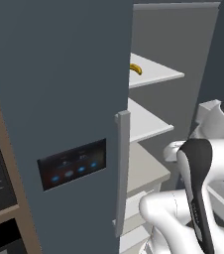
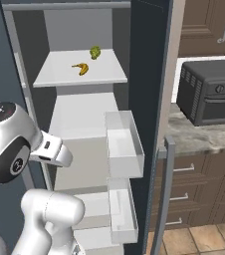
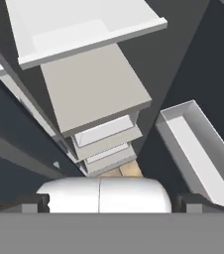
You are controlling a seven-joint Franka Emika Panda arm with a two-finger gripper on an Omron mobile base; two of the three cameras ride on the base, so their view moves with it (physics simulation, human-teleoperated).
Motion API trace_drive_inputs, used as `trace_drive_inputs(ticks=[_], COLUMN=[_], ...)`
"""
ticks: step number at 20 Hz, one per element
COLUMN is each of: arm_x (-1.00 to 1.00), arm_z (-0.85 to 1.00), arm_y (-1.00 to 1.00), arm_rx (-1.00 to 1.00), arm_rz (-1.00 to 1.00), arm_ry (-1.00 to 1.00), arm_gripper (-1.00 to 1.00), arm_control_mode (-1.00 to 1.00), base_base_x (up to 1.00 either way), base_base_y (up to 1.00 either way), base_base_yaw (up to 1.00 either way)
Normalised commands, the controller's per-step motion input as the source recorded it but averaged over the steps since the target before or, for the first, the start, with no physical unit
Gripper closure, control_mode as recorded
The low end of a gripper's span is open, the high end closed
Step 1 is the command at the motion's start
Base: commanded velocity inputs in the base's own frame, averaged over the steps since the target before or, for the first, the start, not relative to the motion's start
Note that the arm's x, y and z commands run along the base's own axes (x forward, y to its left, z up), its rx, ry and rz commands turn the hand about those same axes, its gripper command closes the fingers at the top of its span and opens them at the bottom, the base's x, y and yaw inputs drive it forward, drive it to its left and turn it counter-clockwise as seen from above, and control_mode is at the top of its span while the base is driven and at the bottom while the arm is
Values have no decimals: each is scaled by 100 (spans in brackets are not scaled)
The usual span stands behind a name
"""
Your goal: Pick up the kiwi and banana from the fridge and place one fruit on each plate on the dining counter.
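Tool (image 3: pixel 109 201) fully open and empty; banana (image 2: pixel 81 68) and kiwi (image 2: pixel 95 52) on fridge (image 2: pixel 149 99) shelf.

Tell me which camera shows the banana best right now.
The right base view: the whole banana lies in plain sight on the top shelf, left of the kiwi. The left base view catches just one end past the fridge door.
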Motion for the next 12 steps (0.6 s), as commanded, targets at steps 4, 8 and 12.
trace_drive_inputs(ticks=[4,8,12], arm_x=[37,49,50], arm_z=[45,91,84], arm_y=[-21,-2,0], arm_rx=[3,0,-1], arm_rz=[6,0,0], arm_ry=[-10,-6,-4], arm_gripper=[-100,-100,-100], arm_control_mode=[-100,-100,-100], base_base_x=[0,0,0], base_base_y=[0,0,0], base_base_yaw=[0,0,0])
